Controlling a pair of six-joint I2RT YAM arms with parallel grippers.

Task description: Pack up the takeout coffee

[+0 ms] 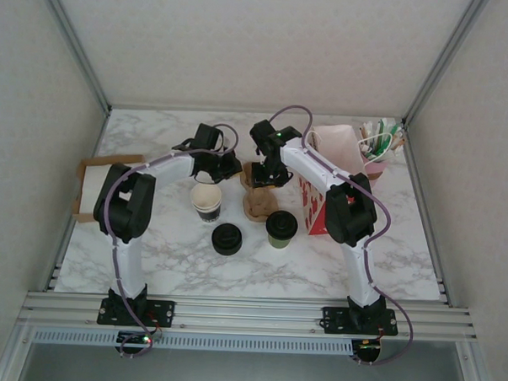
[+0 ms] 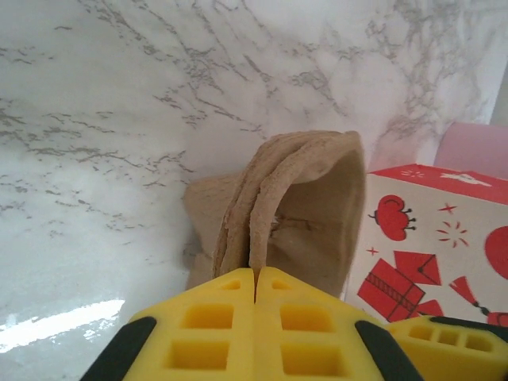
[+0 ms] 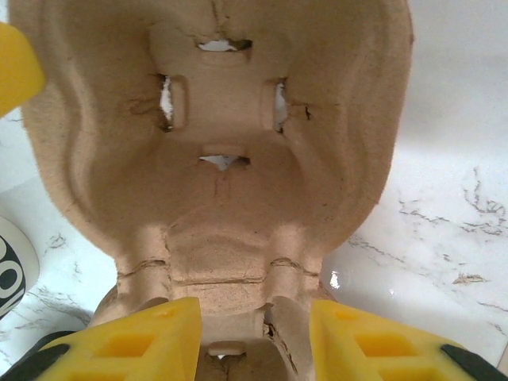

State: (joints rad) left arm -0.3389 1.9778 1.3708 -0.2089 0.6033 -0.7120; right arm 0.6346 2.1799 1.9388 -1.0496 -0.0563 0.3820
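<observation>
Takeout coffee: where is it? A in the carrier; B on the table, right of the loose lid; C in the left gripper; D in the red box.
B: the takeout coffee stands lidded on the table, just right of the loose lid.

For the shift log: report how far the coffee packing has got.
Done: nothing is packed yet. The takeout coffee stands lidded on the table, beside the cup carrier, not in it. In hand: the left gripper is shut on the carrier's edge and the right gripper is opening around its middle. Left: probably to set the carrier ready, then put the coffee in it.
</observation>
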